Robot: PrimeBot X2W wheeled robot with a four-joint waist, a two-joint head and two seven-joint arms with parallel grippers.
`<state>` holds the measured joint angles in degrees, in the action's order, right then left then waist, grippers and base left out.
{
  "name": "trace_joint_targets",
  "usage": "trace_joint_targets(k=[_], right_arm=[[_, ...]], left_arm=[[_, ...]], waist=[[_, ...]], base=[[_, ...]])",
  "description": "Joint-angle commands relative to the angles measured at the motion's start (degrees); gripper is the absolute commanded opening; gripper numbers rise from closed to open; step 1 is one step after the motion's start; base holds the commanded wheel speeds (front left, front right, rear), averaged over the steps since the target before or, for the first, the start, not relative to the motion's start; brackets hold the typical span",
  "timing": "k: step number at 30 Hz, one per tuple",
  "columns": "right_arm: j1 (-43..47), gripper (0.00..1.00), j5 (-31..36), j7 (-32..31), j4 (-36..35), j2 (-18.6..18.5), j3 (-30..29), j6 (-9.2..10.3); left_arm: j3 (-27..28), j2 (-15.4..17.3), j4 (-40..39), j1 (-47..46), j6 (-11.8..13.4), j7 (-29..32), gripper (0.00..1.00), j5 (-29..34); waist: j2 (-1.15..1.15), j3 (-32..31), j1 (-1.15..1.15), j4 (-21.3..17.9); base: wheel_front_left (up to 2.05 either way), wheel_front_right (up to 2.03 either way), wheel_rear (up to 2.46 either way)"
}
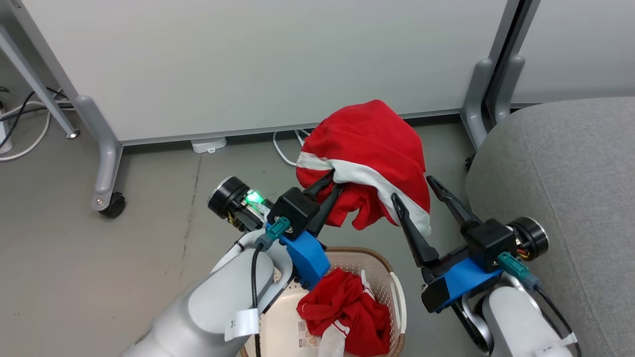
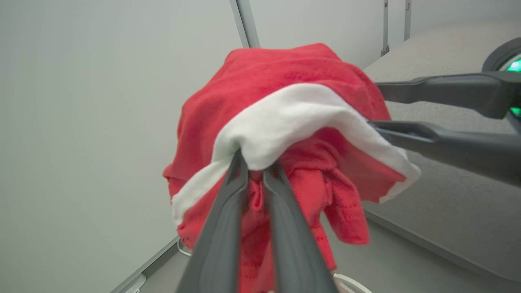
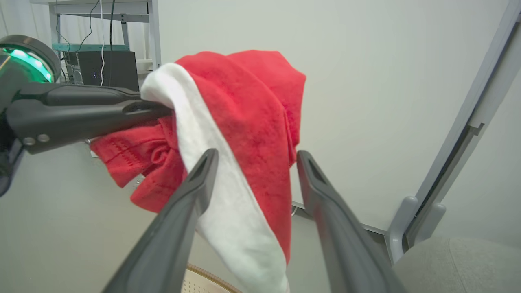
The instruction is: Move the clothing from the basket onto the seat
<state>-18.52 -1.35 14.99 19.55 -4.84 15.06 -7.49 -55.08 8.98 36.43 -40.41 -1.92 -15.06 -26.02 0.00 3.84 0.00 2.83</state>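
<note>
**Now lifted: one garment, handover next**

Held up in the air, the red-and-white garment (image 1: 367, 148) hangs bunched above and just beyond the basket (image 1: 397, 292), over the floor. My left gripper (image 1: 335, 180) has its jaws clamped on the fabric at the white band. My right gripper (image 1: 413, 189) has its jaws apart around the drooping white edge; I cannot tell whether they touch it.

More red clothing (image 1: 347, 310) lies heaped in the basket, so I judge the task partly done and this step to be the carry.

The grey seat (image 1: 560, 173) is off to my right, near the garment. The next move calls for closing my right gripper on the white edge, then opening my left one, with the loose hem kept off the basket rim.

A paper label (image 1: 307, 336) in the basket carries print too small to read. A white tag (image 1: 240, 323) on my left forearm starts with what looks like a 3.
</note>
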Motion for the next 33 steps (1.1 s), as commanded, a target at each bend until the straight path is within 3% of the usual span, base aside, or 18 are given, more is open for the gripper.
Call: trace_joint_targets(k=[1,12,13,14,15,33], right_arm=[[-1.05,1.0,-0.08,0.3,0.44,-0.43,0.17,-0.01],[-6.27,1.0,-5.17,0.27,6.11,-2.18,6.37,-0.01],[-6.54,0.77,-5.72,0.27,6.5,-2.22,6.83,-0.01],[-6.83,0.27,-6.24,0.27,6.81,-2.34,7.25,-0.01],[-7.11,0.0,-6.72,0.27,6.99,-2.36,7.5,-0.01],[-6.54,0.0,-8.71,0.27,6.56,-2.55,8.15,-0.01]], left_arm=[[-0.25,-0.08,-0.34,-0.99,-0.06,-0.15,0.0,0.43],[-1.58,-0.9,-1.36,-1.9,-0.52,-0.16,0.0,0.78],[-1.65,-0.91,-1.36,-1.9,-0.59,-0.16,0.0,0.7],[-1.73,-0.91,-1.35,-1.89,-0.6,-0.16,0.0,0.67],[-1.77,-0.92,-1.38,-1.87,-0.59,-0.16,0.0,0.64],[-2.09,-0.3,-1.54,-1.91,-0.08,-0.17,0.0,0.06]], waist=[[0.0,0.27,0.0,0.34],[0.0,1.17,0.0,1.54],[0.0,1.17,0.0,1.55],[0.0,1.16,0.0,1.55],[0.0,1.15,0.0,1.55],[0.0,1.05,0.0,1.23]], base=[[0.0,0.0,0.0],[0.0,0.0,0.0],[0.0,0.0,0.0],[0.0,0.0,0.0],[0.0,0.0,0.0],[0.0,0.0,0.0]])
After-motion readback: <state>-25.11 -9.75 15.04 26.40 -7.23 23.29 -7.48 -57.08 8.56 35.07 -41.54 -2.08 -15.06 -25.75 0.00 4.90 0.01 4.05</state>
